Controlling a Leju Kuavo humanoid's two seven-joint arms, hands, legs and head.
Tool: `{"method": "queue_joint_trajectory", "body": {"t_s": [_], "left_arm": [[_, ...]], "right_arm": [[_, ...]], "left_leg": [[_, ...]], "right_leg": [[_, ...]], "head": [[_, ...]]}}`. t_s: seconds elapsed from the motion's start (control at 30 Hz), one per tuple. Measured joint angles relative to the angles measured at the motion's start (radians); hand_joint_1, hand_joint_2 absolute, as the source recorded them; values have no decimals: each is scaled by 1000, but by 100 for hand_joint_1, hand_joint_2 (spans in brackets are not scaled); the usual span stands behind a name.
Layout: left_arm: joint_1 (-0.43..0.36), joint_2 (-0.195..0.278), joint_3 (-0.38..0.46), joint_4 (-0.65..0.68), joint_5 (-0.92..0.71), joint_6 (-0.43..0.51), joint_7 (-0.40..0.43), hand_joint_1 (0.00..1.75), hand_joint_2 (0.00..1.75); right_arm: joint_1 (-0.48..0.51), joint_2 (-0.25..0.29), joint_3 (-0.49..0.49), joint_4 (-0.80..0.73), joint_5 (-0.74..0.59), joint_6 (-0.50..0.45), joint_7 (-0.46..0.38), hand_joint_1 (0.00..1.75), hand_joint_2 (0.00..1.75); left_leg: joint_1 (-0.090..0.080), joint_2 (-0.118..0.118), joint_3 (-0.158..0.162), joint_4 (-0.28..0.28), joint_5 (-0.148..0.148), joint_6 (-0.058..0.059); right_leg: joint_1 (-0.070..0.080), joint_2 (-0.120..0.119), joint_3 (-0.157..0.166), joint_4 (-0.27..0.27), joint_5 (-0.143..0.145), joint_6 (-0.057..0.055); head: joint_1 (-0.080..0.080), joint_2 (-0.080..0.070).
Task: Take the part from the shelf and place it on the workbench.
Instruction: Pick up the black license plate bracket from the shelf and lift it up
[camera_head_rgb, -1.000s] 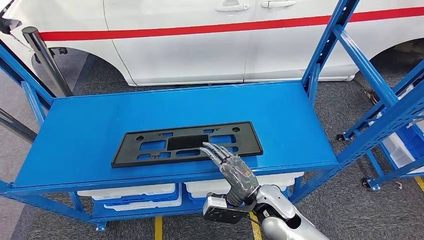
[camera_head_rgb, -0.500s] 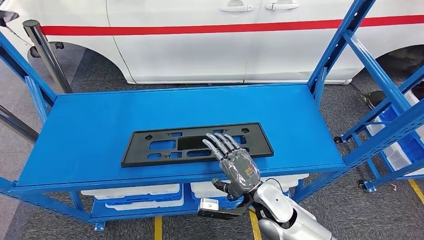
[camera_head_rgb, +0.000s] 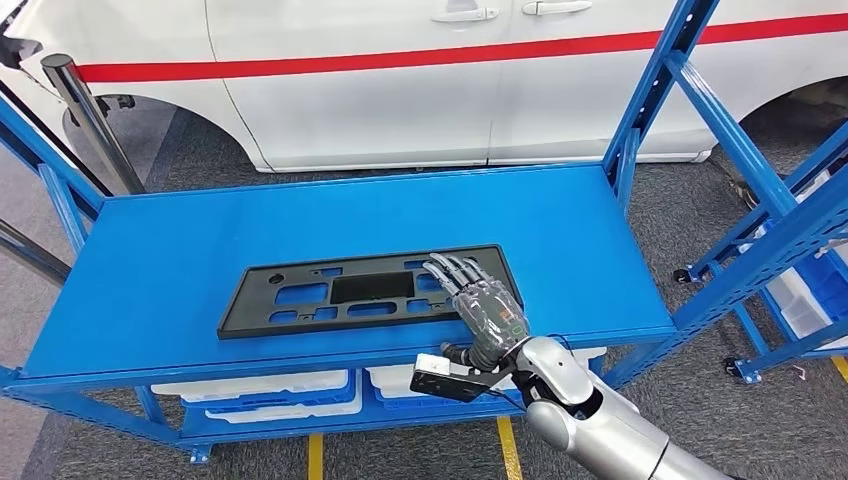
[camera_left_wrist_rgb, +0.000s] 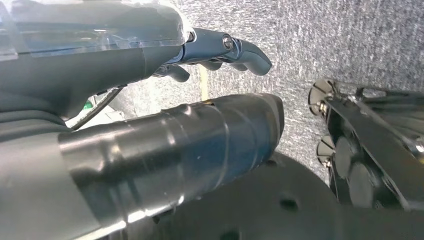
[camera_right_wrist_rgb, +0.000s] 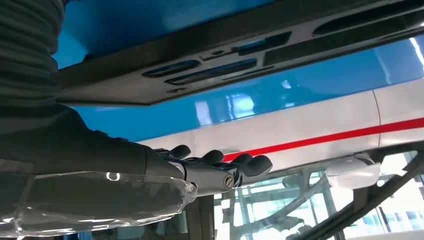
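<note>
Head view: the black part (camera_head_rgb: 368, 289), a flat rectangular plate with cut-outs, lies flat on the blue shelf (camera_head_rgb: 180, 260), toward its front edge. The right hand (camera_head_rgb: 484, 305) hovers palm-down over the plate's right end, fingers (camera_head_rgb: 452, 269) stretched forward and slightly apart, holding nothing; whether they touch the plate cannot be told. A white car (camera_head_rgb: 400, 80) with a red stripe stands behind the shelf.

Left wrist view: the left hand (camera_left_wrist_rgb: 150, 110) hangs over grey floor (camera_left_wrist_rgb: 320, 45), its fingers (camera_left_wrist_rgb: 235, 50) loosely curled, nothing in them.

Right wrist view: the right hand's fingers (camera_right_wrist_rgb: 240, 167) are extended, close to the part (camera_right_wrist_rgb: 210, 65) but not wrapped around it.
</note>
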Motion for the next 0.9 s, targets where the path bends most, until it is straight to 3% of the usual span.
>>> {"method": "queue_joint_trajectory", "body": {"t_s": [0.03,0.1,0.17,0.27,0.33,0.43,0.47,0.5,0.53,0.63,0.7,0.8,0.83,0.9], "left_arm": [[1,1,0,0,0,-1,0,0,0],[2,5,0,1,0,-1,-2,0,0],[1,8,0,3,0,-2,-5,0,0],[-1,10,1,4,1,-6,-10,0,0],[0,12,1,4,2,-9,-15,0,0],[-1,15,1,4,3,-11,-21,0,0],[-1,15,1,4,3,-12,-22,0,0],[-1,16,1,5,4,-12,-24,0,0],[-1,17,1,5,5,-13,-24,0,0],[-2,17,1,5,7,-15,-28,0,0],[-3,18,2,5,9,-15,-32,0,0],[-4,20,5,5,9,-16,-36,0,0],[-3,21,5,5,9,-16,-37,0,0],[-3,22,7,6,10,-17,-39,0,0]], "right_arm": [[-2,0,0,5,-4,4,0,0,175],[-9,1,0,12,-20,19,-2,0,175],[-16,2,0,19,-40,40,-5,0,175],[-30,3,-5,33,-68,77,-6,0,175],[-48,6,-13,48,-94,107,-8,0,175],[-76,13,-19,85,-122,154,-13,0,175],[-82,15,-20,100,-127,166,-15,0,175],[-86,18,-20,114,-131,176,-16,0,175],[-92,21,-20,127,-133,184,-18,0,175],[-121,32,-21,163,-141,209,-25,0,175],[-139,41,-21,186,-154,229,-32,0,175],[-163,56,-21,228,-173,257,-39,0,175],[-175,62,-21,243,-178,265,-41,0,175],[-199,76,-20,276,-189,286,-50,0,175]], "left_leg": [[0,0,13,-31,28,3],[-3,0,77,-169,98,14],[-7,0,121,-266,129,23],[-7,-1,126,-287,133,31],[-1,1,132,-299,141,39],[1,3,132,-304,145,45],[0,2,132,-303,145,45],[0,1,132,-302,145,45],[1,0,133,-301,144,43],[0,-1,132,-291,137,33],[-3,-1,128,-287,135,24],[-2,-1,123,-281,128,9],[-1,0,115,-262,114,4],[1,0,70,-163,59,-3]], "right_leg": [[1,0,1,2,-1,0],[3,2,3,6,-5,3],[6,3,0,10,-7,9],[5,3,-3,8,-6,24],[5,4,-15,38,-29,36],[-2,4,-93,207,-115,49],[-6,4,-117,256,-129,52],[-9,3,-127,274,-124,54],[-11,3,-118,252,-100,56],[-15,2,-33,68,-12,54],[-11,3,-11,16,-4,46],[-10,3,-11,9,0,27],[-11,3,-10,6,2,19],[-11,3,-9,2,5,8]], "head": [[0,0],[0,0],[0,0],[0,0],[1,0],[3,0],[3,0],[3,0],[3,0],[3,0],[2,0],[2,0],[2,0],[2,0]]}}
